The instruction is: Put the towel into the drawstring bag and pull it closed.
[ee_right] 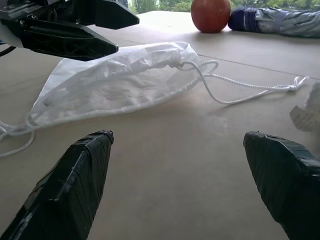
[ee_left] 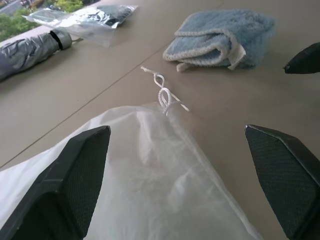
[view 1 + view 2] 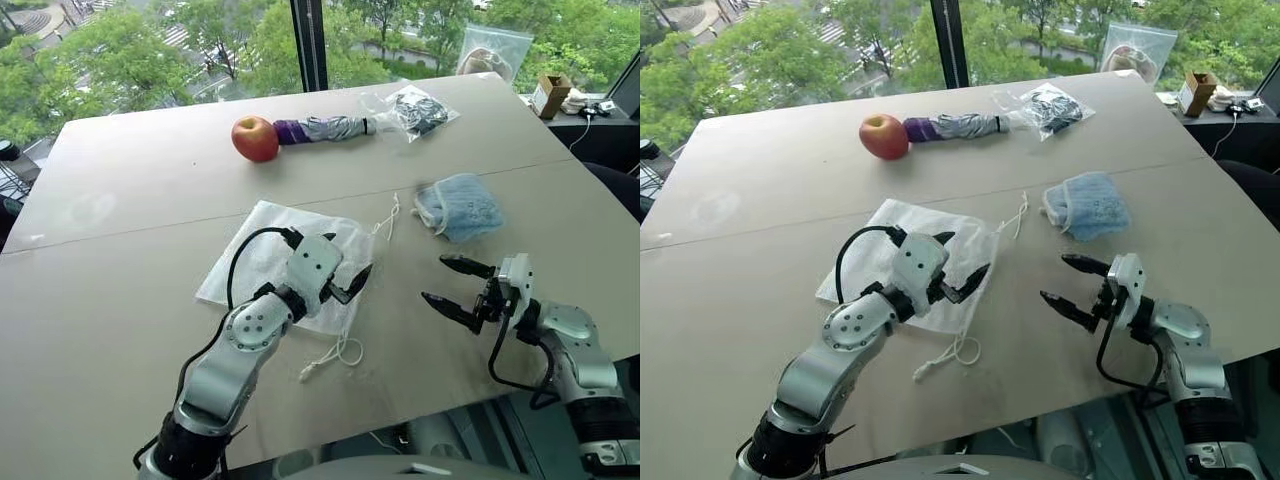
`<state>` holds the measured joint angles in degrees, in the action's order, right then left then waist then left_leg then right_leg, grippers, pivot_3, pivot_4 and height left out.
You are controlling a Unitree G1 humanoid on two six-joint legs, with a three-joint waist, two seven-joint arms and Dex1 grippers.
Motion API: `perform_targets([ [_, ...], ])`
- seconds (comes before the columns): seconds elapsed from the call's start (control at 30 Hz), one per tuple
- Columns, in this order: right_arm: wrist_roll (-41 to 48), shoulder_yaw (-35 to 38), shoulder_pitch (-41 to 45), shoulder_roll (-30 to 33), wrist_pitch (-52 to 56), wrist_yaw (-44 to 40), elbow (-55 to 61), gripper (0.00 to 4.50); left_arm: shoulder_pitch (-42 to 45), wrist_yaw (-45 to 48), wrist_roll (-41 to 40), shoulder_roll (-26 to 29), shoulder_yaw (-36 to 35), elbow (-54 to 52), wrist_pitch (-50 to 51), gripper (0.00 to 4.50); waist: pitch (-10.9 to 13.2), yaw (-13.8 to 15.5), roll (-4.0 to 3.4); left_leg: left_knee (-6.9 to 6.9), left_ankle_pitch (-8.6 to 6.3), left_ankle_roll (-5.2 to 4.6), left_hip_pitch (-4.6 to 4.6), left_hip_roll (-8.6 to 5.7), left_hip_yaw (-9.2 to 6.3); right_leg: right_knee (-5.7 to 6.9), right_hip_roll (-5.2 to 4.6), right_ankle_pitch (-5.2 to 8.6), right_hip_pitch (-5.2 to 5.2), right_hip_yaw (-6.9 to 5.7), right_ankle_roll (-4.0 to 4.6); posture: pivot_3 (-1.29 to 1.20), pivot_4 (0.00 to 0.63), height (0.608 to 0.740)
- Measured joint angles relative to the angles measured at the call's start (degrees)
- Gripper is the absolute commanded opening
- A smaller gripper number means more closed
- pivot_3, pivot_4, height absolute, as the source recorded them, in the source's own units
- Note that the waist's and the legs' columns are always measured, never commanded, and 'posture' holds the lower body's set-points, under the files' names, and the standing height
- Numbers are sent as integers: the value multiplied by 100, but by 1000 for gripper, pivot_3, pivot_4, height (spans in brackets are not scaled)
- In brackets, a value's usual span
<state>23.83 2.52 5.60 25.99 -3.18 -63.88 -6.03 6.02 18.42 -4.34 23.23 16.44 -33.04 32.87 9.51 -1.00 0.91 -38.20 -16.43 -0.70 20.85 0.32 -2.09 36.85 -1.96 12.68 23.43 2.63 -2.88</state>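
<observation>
Both claws agape — left claw point(image 3: 340, 268) over drawstring bag point(image 3: 262, 252), right claw point(image 3: 455, 285) near towel point(image 3: 460, 207).

drawstring bag point(image 3: 262, 250) (partly behind left arm)

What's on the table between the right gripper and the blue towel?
Nothing: in the left eye view, bare tabletop separates the open right gripper from the towel. The drawstring bag and its cords lie off to the left.
</observation>
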Motion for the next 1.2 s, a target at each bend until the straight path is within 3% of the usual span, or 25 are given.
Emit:
perform_targets([
  [0.13, -64, -22, 3, 1, -33, 26, 0, 4489, 125, -208, 518, -57, 313, 4, 314, 4450, 0, 34, 0, -3, 0, 0, 4, -2, 2, -1, -1, 1, -1, -3, 1, 0, 150, 740],
  [0.23, -67, 11, 8, 54, -110, 38, -63, 4489, 268, -651, 997, -472, 590, -7, 765, 4450, 1, 39, 1, -13, 0, -1, 4, -8, 3, -2, -7, 0, -6, 3, -1, 0, 150, 740],
  [0.6, -61, 80, 15, 129, -216, -62, -404, 4489, 250, -802, 2169, -119, 1175, -652, 1990, 4450, 1, 19, 0, -9, 0, -1, 0, -1, 3, 0, -2, 0, -7, -2, 0, 0, 150, 740],
  [0.77, -55, 79, 89, 179, -216, -129, -406, 4489, 31, -801, 2245, -170, 1097, -763, 2013, 4450, 1, 23, 1, -10, 0, -1, -1, -2, -2, -3, -11, 0, -8, 8, -1, 0, 150, 740],
  [1.03, -54, 80, 196, 313, -213, -291, -559, 4489, -773, -734, 2565, 564, 843, -971, 1562, 4450, 1, 18, 0, -9, 0, -1, -6, 5, 0, -2, -11, 2, -7, 9, 4, 0, 150, 740],
  [1.2, -48, 76, 202, 317, -194, -334, -563, 4489, -1130, -754, 2839, 721, 587, -1036, 1157, 4450, 2, 32, 0, -10, 0, -1, -3, 6, 1, -3, -19, 4, -7, 10, 7, 0, 150, 740],
])
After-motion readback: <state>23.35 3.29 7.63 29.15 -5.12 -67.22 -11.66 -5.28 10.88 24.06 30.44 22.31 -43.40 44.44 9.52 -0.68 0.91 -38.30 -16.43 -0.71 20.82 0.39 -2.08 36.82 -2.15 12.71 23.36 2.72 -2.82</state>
